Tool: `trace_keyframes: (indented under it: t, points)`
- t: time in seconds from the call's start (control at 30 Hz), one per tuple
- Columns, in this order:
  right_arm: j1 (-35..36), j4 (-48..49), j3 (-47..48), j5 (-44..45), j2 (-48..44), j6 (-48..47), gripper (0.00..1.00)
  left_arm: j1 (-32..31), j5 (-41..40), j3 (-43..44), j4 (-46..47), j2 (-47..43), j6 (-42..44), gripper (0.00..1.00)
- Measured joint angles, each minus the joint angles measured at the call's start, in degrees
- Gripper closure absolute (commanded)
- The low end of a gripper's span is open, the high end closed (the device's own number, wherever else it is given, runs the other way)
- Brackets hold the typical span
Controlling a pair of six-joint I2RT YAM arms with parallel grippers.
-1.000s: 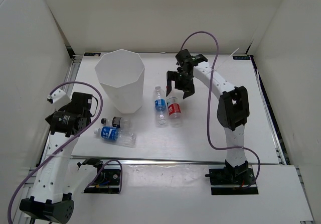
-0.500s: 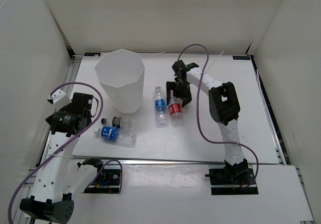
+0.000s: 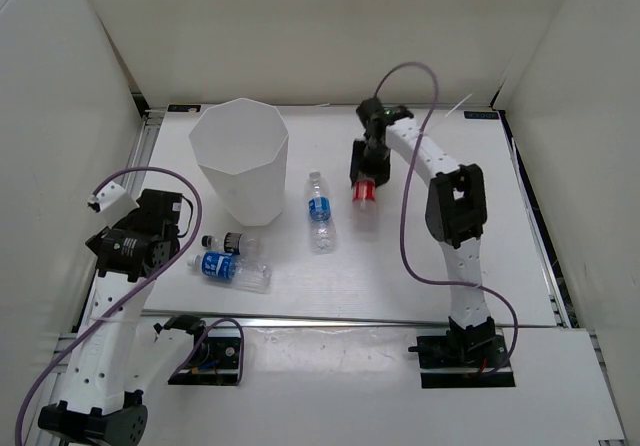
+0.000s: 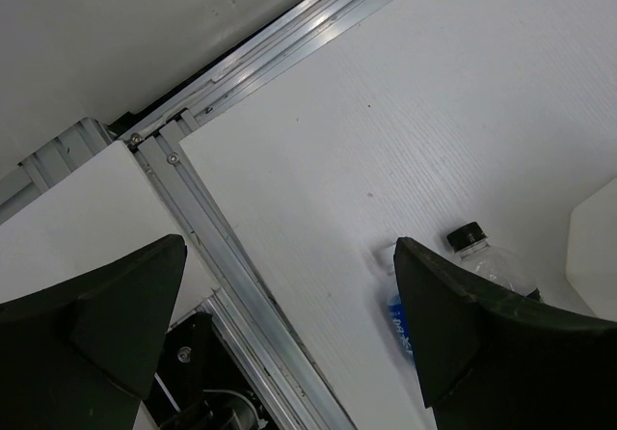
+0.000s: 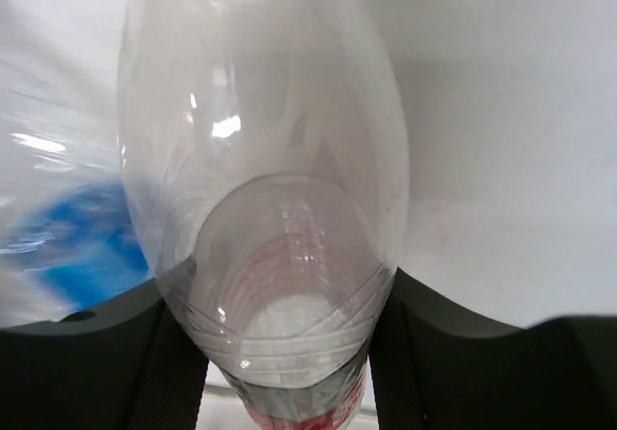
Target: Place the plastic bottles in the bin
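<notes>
Top external view, stock at this moment.

Item 1, right gripper (image 3: 366, 172): closed around the red-labelled bottle (image 3: 364, 190), to the right of the bin (image 3: 216, 126) and well apart from it. The right wrist view shows the dark fingers (image 5: 92, 358) pressed on either side of the clear body near the red label. The bottle appears raised off the table (image 3: 500, 226); which end hangs down cannot be told.

Item 2, left gripper (image 4: 289, 252): jaws spread wide, holding nothing, hanging over the near left edge of the table.

Item 3, bottles on the table:
- One blue-labelled bottle (image 3: 319, 211) lies between the bin and the right gripper.
- A second blue-labelled bottle (image 3: 228, 268) and the black-capped bottle (image 3: 228, 241) lie together just in front of the bin, near the left gripper.
- None is seen inside the bin.

Item 4, hazards, as judged:
- The bin is tall. Carried too low, the bottle would strike the rim and could be knocked from the fingers or shove the bin.
- The plastic is smooth and round, and the grip sits near one end, so the bottle could swivel or slip during the sideways carry.
- Released short of the opening, it would likely land on or near the blue-labelled bottle under the path and scatter it.

Item 5, surface and room: white table with faint grain, and aluminium rails (image 4: 231, 285) along the near and left edges. Plain white walls stand on three sides. Purple cables (image 3: 409, 65) loop off both arms.
</notes>
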Motion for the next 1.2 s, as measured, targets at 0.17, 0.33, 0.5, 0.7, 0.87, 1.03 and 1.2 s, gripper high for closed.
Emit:
trace_keyframes:
  t: [0.17,0.33,0.5,0.7,0.87,1.03,1.2]
  points:
    - [-2.5,1.1,21.0,-2.4,-3.3,1.8,0.7,0.0,-0.3,0.0,0.0,-0.5,-0.1,0.0]
    - [-2.1,13.7,22.6,-11.2,-18.9,7.6,0.7,0.0,-0.4,-0.2,0.0,-0.5,0.0,0.0]
    - [0.5,25.6,33.9,-21.3,-19.5,13.6,0.74,0.0,-0.3,-0.2,0.5,-0.5,0.4,0.0]
    - [5.7,35.8,33.3,-27.4,-10.3,19.1,0.74,0.0,0.4,-0.3,1.4,-0.5,1.5,0.0]
    - [8.6,37.7,32.0,-29.7,-2.0,22.6,0.73,0.0,2.2,-0.9,2.1,-0.5,2.6,0.0]
    - [9.6,38.9,31.2,-30.9,-0.6,24.2,0.69,0.0,3.5,-0.9,2.8,-0.5,3.3,0.0]
    - [9.9,41.9,31.2,-31.3,-0.8,24.3,0.35,0.0,4.2,-1.2,3.0,-1.6,3.6,0.0]
